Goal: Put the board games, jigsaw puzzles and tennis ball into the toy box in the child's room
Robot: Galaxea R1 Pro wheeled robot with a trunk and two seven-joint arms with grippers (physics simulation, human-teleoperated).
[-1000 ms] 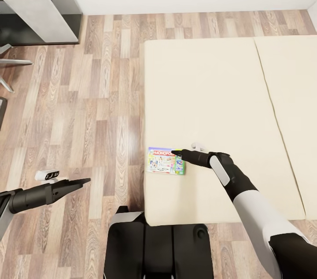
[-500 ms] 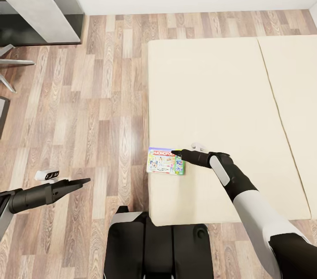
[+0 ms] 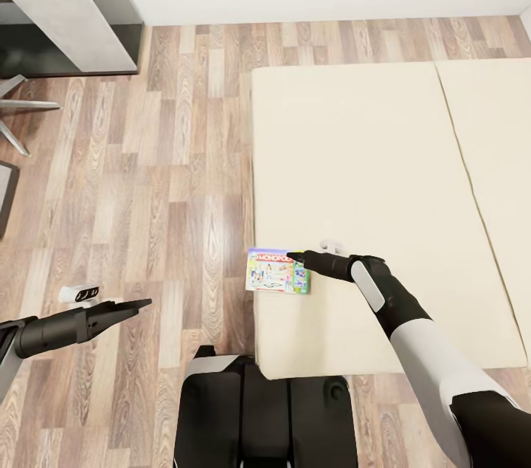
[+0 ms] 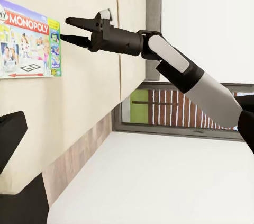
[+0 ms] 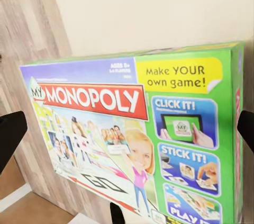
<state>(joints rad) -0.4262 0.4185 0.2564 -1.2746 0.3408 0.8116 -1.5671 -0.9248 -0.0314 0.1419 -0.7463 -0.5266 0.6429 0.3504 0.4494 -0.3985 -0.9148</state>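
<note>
Head view: right gripper (image 3: pixel 292 257) poised over the Monopoly board game (image 3: pixel 278 270) at the bed (image 3: pixel 369 158) edge; left wrist view: its jaws spread beside the box; right wrist view: box lies between parted fingertips (image 5: pixel 10 131); left gripper (image 3: pixel 144 303) state indeterminate.

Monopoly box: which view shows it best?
The right wrist view: the Monopoly box is close, its printing readable. The head view shows it small at the bed edge; the left wrist view catches its right part.

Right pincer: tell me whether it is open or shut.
Open. The right pincer shows two black fingers spread with a gap between them, near the colourful Monopoly board game box on the cream bed.
</note>
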